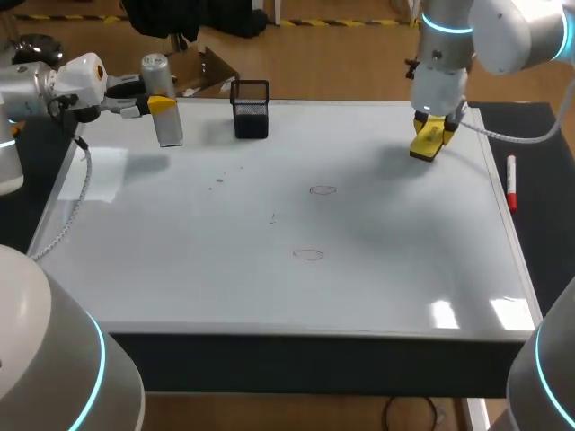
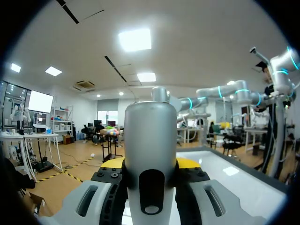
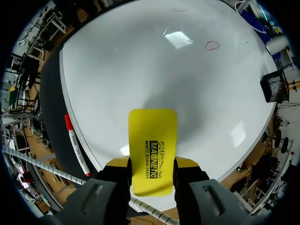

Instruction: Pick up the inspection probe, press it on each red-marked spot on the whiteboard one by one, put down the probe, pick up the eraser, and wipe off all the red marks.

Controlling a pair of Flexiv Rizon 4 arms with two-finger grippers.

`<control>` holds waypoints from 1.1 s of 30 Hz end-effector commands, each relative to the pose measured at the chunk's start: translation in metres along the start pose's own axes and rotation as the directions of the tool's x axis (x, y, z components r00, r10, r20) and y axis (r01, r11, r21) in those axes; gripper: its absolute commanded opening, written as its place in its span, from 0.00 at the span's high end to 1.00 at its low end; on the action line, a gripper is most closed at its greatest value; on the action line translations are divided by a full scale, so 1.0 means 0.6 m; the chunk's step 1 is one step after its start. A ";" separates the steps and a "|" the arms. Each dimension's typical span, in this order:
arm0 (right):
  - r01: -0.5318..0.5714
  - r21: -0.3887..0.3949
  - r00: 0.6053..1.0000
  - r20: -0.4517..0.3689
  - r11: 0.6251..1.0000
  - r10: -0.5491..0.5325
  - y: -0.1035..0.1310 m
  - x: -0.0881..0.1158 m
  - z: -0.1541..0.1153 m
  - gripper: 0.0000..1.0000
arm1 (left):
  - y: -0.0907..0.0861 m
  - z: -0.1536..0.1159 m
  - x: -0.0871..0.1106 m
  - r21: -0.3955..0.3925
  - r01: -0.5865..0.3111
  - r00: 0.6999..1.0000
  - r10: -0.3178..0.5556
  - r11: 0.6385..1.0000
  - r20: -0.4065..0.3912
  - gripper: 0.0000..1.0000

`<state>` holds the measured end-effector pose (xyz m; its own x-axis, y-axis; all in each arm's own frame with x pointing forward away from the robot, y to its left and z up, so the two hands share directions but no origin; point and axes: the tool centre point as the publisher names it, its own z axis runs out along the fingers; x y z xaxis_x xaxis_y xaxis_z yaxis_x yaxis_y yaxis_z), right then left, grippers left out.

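1. The left gripper (image 1: 160,104) came in from the left side and was clamped on a silver cylindrical inspection probe (image 1: 164,101). Its yellow tips pressed the probe's body from two sides.
2. In the left wrist view the probe (image 2: 150,140) stood upright between the fingers of the left gripper (image 2: 150,165), its rounded top ahead of them.
3. The probe hung over the far-left corner of the flat white whiteboard (image 1: 386,278). Its lower end was clear of the surface.
4. The right gripper (image 1: 431,135) was closed on a yellow rectangular eraser (image 1: 428,142) over the far-right part of the whiteboard, near its right edge.
5. The right wrist view showed the eraser (image 3: 153,140) gripped on both long sides by the right gripper (image 3: 152,163) and sticking out ahead of the fingers over the whiteboard (image 3: 140,61).
6. One thin red oval mark (image 1: 322,189) sat near the board's middle, and a second red oval mark (image 1: 308,254) lay nearer the front edge, well apart from both grippers.
7. A black wire-mesh basket (image 1: 251,108) stood at the far edge, just to the right of the probe.
8. A red-capped white marker pen (image 1: 511,182) lay on the black mat (image 1: 544,206) beside the board's right edge.
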<state>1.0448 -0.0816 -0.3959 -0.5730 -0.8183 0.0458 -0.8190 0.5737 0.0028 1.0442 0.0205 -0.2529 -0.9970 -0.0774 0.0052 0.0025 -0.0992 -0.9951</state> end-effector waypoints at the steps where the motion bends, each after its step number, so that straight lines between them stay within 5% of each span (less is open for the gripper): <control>1: 0.002 0.003 1.000 -0.001 1.000 -0.002 0.000 0.003 -0.003 1.00 | -0.002 0.001 0.000 -0.001 0.000 1.000 0.000 1.000 0.002 1.00; 15: 0.002 0.003 1.000 -0.001 1.000 -0.002 0.000 0.003 -0.003 1.00 | -0.007 0.014 0.010 0.007 -0.010 1.000 0.010 1.000 -0.008 1.00; 24: 0.002 0.003 1.000 -0.001 1.000 -0.002 0.000 0.003 -0.003 1.00 | -0.046 0.114 0.081 0.024 -0.084 0.986 0.087 0.996 -0.139 1.00; 33: 0.002 0.003 1.000 -0.001 1.000 -0.002 0.000 0.003 -0.003 1.00 | -0.035 0.231 0.160 0.042 -0.042 0.963 0.051 0.998 -0.265 1.00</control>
<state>1.0436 -0.0821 -0.3946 -0.5729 -0.8184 0.0444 -0.8192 0.5735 0.0016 0.9681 -0.0900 -0.2181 -0.9818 0.1721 -0.0803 0.0554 -0.1448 -0.9879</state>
